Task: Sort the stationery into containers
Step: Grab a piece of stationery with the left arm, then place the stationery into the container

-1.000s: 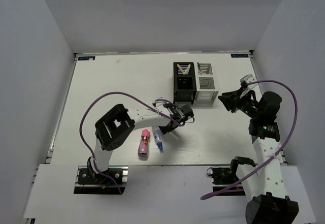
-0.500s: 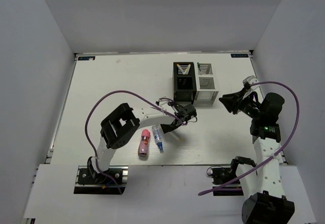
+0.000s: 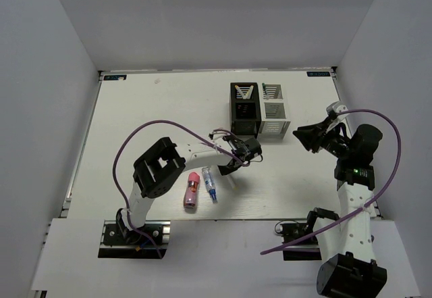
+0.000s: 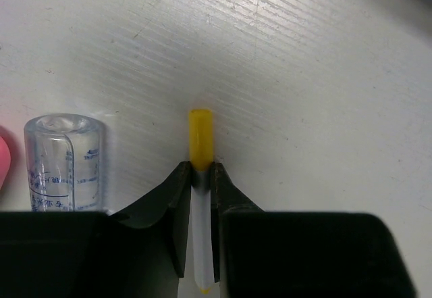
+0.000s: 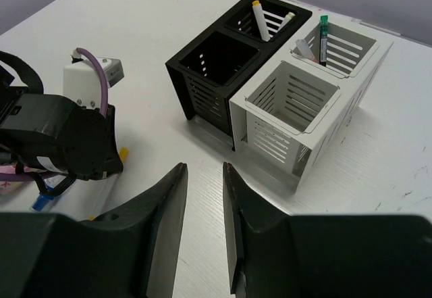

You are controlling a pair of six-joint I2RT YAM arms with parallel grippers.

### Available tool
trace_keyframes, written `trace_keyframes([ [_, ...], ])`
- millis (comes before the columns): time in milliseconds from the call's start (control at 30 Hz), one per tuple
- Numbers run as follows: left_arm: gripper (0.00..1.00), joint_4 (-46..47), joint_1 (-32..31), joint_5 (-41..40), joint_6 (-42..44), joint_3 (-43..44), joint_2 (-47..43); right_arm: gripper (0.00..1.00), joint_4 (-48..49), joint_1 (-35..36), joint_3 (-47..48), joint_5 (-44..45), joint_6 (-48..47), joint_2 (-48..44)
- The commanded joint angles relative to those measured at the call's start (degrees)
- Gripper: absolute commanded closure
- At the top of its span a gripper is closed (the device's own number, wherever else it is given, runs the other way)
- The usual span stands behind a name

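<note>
Pen (image 4: 200,132) yellow-ended | clamped in left claw (image 4: 200,171), tip protruding | right claw (image 5: 204,171) apart

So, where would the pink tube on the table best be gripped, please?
Probably across its middle, coming straight down from above: the pink tube lies flat, long axis roughly near-to-far, so jaws close over its narrow width, minding the clear tube to its right.
</note>
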Motion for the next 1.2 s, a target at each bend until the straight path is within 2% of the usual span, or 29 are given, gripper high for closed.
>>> trace_keyframes([
  [0, 0.98, 2.23, -0.25, 4.43, 2.43, -2.08, 4.09, 0.66, -0.09, -0.79, -0.24, -2.39, 0.54, -0.58],
  [167, 1.0, 2.22, -0.86, 0.65, 9.45, 1.71, -0.91, 0.66, -0.26, -1.76, -0.15, -3.18, 0.1, -0.31],
  [267, 1.0, 2.23, -1.39, -1.55, 11.75, 1.71, -3.73, 0.66, -0.61, -2.29, 0.02, -3.44, 0.01, -0.22],
  [400, 1.0, 4.94, -1.39, -3.57, 19.37, 1.71, -8.47, 0.66, -0.97, -2.55, 0.2, -3.79, -0.25, -0.13],
  [567, 1.0, 10.82, -2.53, -5.07, 26.68, -2.49, -16.02, 0.66, -1.14, -2.91, 0.29, -4.05, -0.6, 0.21],
  [700, 1.0, 23.12, -1.92, -2.53, 36.87, -7.86, -24.11, 0.66, -1.49, -3.26, 0.55, -4.49, -0.87, 0.74],
  [767, 1.0, 30.68, -1.21, 0.29, 44.51, -9.96, -27.37, 0.68, -1.76, -3.26, 0.55, -4.85, -1.31, 1.0],
  [833, 1.0, 36.99, -0.69, -0.41, 52.13, -9.98, -28.69, 0.68, -2.02, -3.43, 0.55, -5.11, -1.57, 1.09],
  [900, 1.0, 39.3, -0.68, -2.16, 54.98, -9.11, -28.7, 0.68, -1.85, -3.52, 0.38, -5.37, -1.57, 1.18],
  [1067, 1.0, 57.05, 0.55, -1.55, 68.15, -7.87, -28.52, 0.68, -1.93, -3.7, 0.38, -5.73, -2.1, 1.27],
  [1167, 1.0, 66.51, 2.83, -3.56, 72.21, -7.26, -25.63, 0.68, -2.28, -3.61, 0.46, -6.43, -3.23, 1.01],
])
